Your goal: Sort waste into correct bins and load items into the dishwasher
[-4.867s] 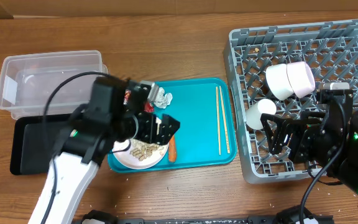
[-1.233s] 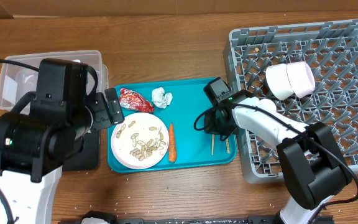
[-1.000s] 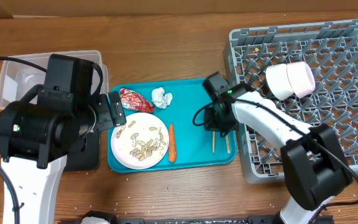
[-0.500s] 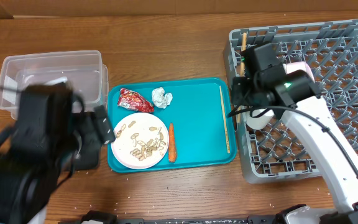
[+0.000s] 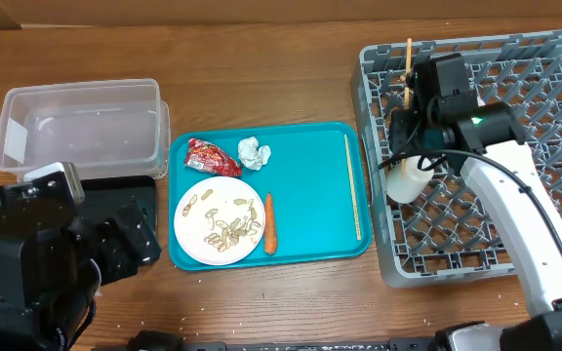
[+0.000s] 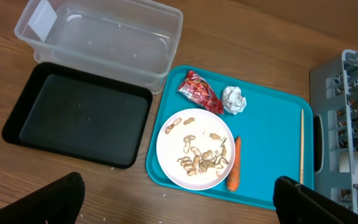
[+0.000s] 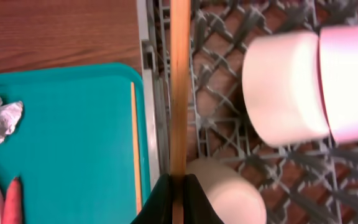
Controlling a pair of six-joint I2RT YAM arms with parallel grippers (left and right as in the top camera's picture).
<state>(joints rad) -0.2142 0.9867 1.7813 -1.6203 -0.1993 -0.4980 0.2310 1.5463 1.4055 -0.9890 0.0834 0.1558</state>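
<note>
Far left on the wooden bench (image 5: 261, 68): clear tub (image 5: 81, 86), thin smooth plastic, rounded corners; bears a white label (image 5: 8, 146) at one corner, print too small to read. Right against its near side: black tray (image 6: 79, 118), flat, matte, shallow-rimmed. Left claw (image 6: 176, 194): hangs high above the bench's near edge, spreads its dark fingers (image 6: 48, 199) wide, grips nothing; hides part of the black tray from overhead behind a bulky black-and-white arm.

Next, teal tray (image 5: 310, 146), glossy plastic: holds a crinkled red wrapper (image 5: 206, 156) with lettering too blurred to read, a crumpled white tissue (image 5: 254, 152) just beside it, a round white plate (image 5: 191, 234) strewn with tan peanut shells (image 5: 227, 232), a tapered orange carrot (image 5: 269, 222) just beside the plate, and one thin wooden chopstick (image 5: 353, 185) along the right edge.

Right: grey rack (image 5: 544, 127), square plastic lattice of pegs; keeps a white cup (image 5: 410, 180) at its left side and two white bowls (image 7: 284, 87) touching each other. Right claw (image 7: 178, 190): reaches over the rack's left part on a bent arm, pinches the second chopstick (image 7: 179, 74) between pressed fingertips
</note>
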